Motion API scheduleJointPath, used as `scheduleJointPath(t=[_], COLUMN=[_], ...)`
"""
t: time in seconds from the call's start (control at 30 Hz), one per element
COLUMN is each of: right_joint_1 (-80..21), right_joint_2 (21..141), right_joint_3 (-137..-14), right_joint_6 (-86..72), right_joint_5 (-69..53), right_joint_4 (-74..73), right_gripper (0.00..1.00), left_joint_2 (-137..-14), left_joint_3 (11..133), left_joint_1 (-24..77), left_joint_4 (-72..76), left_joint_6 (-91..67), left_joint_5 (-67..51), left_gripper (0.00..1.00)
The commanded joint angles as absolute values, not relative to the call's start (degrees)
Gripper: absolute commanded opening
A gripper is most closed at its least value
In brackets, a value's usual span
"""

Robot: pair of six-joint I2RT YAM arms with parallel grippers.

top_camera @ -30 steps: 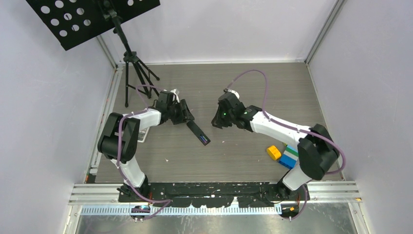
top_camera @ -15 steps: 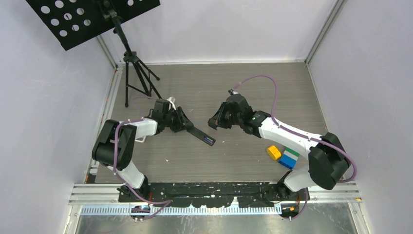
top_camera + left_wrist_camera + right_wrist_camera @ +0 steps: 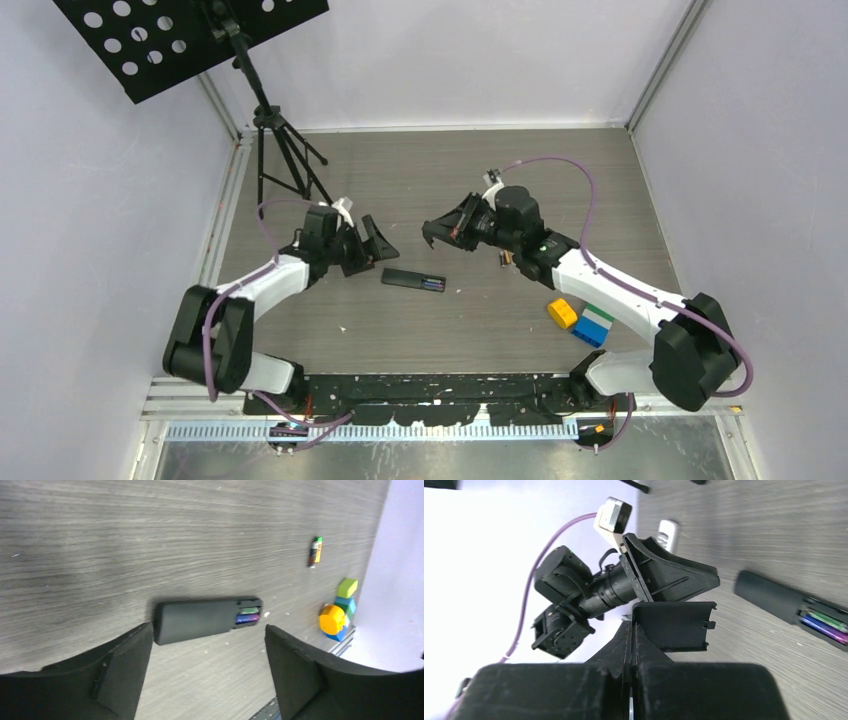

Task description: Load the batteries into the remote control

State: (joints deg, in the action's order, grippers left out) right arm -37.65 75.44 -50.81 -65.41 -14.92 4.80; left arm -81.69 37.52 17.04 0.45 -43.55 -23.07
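The black remote [image 3: 410,280] lies flat on the table with its battery bay open; a green and a purple-blue battery [image 3: 248,616] sit in that bay. It also shows in the left wrist view [image 3: 200,620] and the right wrist view [image 3: 774,600]. My left gripper [image 3: 372,240] is open and empty just left of the remote, its jaws wide apart. My right gripper [image 3: 631,630] is shut on the black battery cover [image 3: 674,625], held above the table right of the remote [image 3: 440,228]. Two loose batteries lie near the right arm [image 3: 506,258].
A yellow block [image 3: 563,312] and a blue, white and green block stack [image 3: 594,323] sit at the front right. A black tripod [image 3: 275,150] with a perforated stand is at the back left. White walls close in the table.
My left gripper has lowered the remote onto the table, let it go and risen. My right gripper has risen with the cover.
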Motion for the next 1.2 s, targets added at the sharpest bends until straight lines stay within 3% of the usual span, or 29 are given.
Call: scheduleJointPath(t=[0.0,0.03,0.27,0.5,0.8,0.93,1.17], right_joint_1=[-36.4,-36.3,-36.1,-36.1,-36.4,-36.4,-36.4], right_joint_2=[70.9,70.3,65.8,65.1,69.3,70.4,73.2], right_joint_3=[-49.6,-49.5,-49.7,-52.3,-51.8,-51.7,-50.7], right_joint_6=[-72.9,-73.7,-79.5,-85.0,-92.9,-94.4,-98.4], right_joint_5=[-21.6,-22.4,-25.8,-25.7,-24.7,-24.4,-24.3], right_joint_4=[19.5,21.4,32.6,41.8,53.1,55.4,60.7], right_gripper=[0.0,0.0,0.0,0.0,0.0,0.0,0.0], left_joint_2=[-73.7,-72.0,-65.3,-64.3,-63.7,-63.5,-64.6], left_joint_3=[43.2,44.4,52.9,46.8,49.0,48.9,50.0], left_joint_1=[17.2,17.2,17.2,18.5,22.0,23.0,23.7], left_joint_4=[-2.7,-2.7,-3.8,25.6,33.5,35.7,39.8], left_joint_6=[-41.7,-42.1,-60.5,-98.9,-111.3,-114.1,-116.4], left_joint_5=[-23.5,-24.5,-32.1,-37.1,-37.5,-37.9,-38.6], left_gripper=[0.93,0.99,1.0,1.0,0.99,0.96,0.74])
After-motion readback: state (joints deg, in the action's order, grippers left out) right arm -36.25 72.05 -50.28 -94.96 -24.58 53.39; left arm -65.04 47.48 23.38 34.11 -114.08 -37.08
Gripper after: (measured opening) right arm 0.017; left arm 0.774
